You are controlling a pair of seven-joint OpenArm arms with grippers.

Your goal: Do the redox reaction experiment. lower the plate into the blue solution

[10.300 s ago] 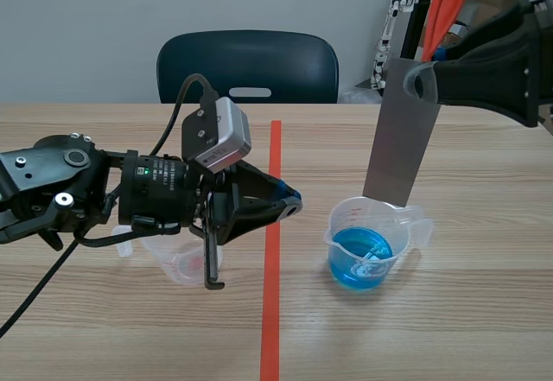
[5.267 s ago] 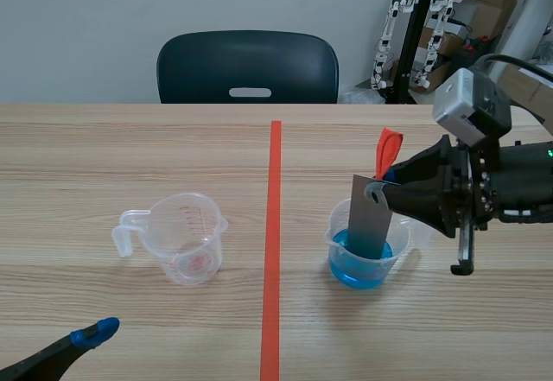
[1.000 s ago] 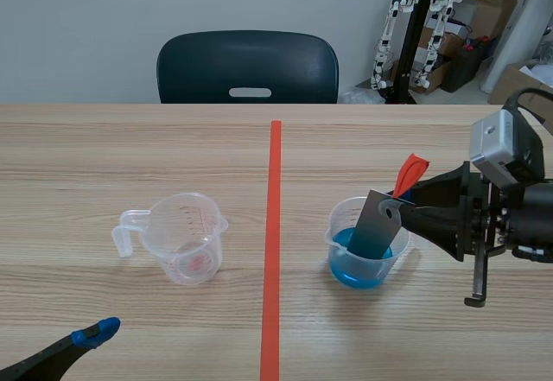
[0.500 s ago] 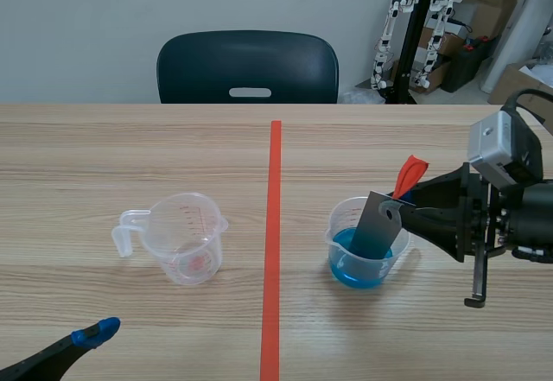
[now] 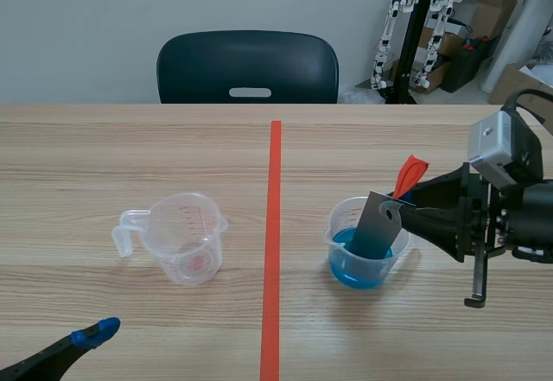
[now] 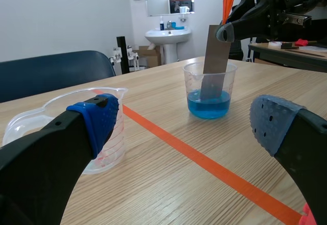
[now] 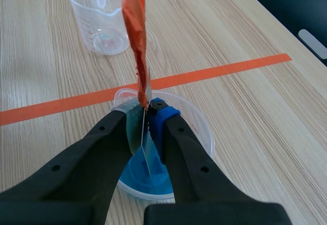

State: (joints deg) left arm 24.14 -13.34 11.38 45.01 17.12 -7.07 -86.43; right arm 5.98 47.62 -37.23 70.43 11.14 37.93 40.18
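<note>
No legible text; red graduation marks on clear cup [image 5: 183, 239] too small.

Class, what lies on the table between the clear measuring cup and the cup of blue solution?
Only the orange-red tape line; otherwise bare table from measuring cup to solution cup, per the scene view.

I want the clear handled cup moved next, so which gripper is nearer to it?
Left. The left gripper sits open just short of the clear handled cup; the right gripper is beyond the tape line, holding the plate in the blue solution cup.
</note>
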